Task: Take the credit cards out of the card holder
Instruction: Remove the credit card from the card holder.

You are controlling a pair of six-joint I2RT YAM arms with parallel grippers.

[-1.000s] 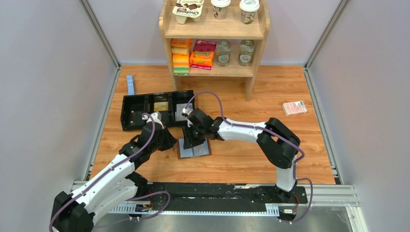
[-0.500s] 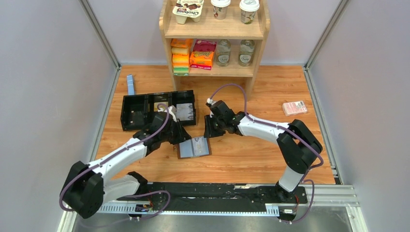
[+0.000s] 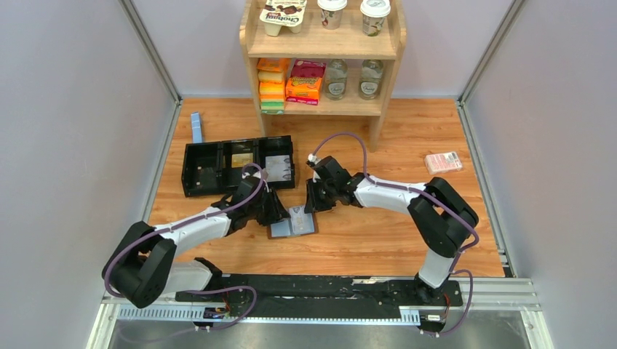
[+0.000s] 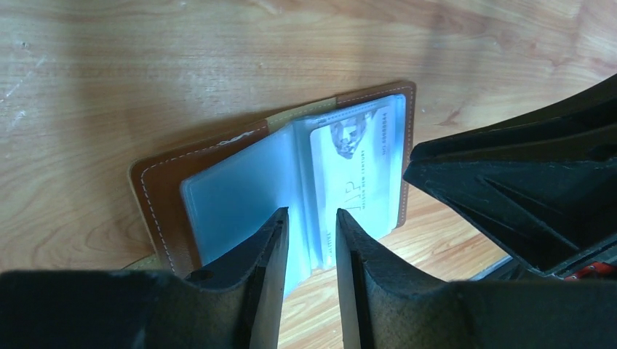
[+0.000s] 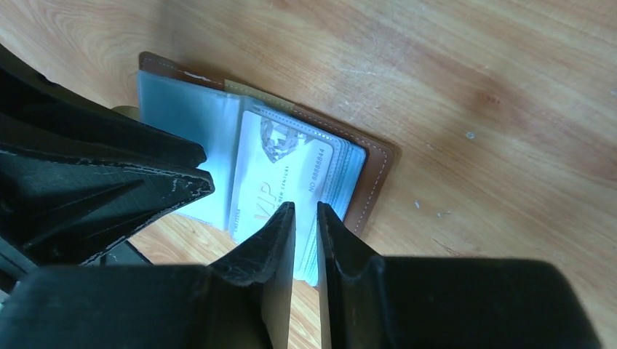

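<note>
The card holder (image 3: 297, 224) lies open on the wooden table, brown edging (image 4: 156, 189) around grey-blue clear pockets. A pale credit card (image 4: 360, 167) printed "VIP" sits in its right half, also in the right wrist view (image 5: 280, 174). My left gripper (image 3: 279, 216) hovers over the holder's left side. Its jaws (image 4: 311, 218) are open a finger's width above the middle fold, nothing clamped. My right gripper (image 3: 311, 206) is at the holder's right side. Its jaws (image 5: 305, 209) stand narrowly apart over the near edge of the card and pockets.
A long black compartmented tray (image 3: 236, 166) lies just behind the left gripper. A narrow blue strip (image 3: 196, 127) is at the back left and a pink-red packet (image 3: 443, 162) at the right. A wooden shelf (image 3: 324, 51) of groceries stands at the back.
My left gripper moved right to the holder's left edge and its jaws widened. My right gripper pulled off the holder to the right, then edged back, its jaws narrowing.
</note>
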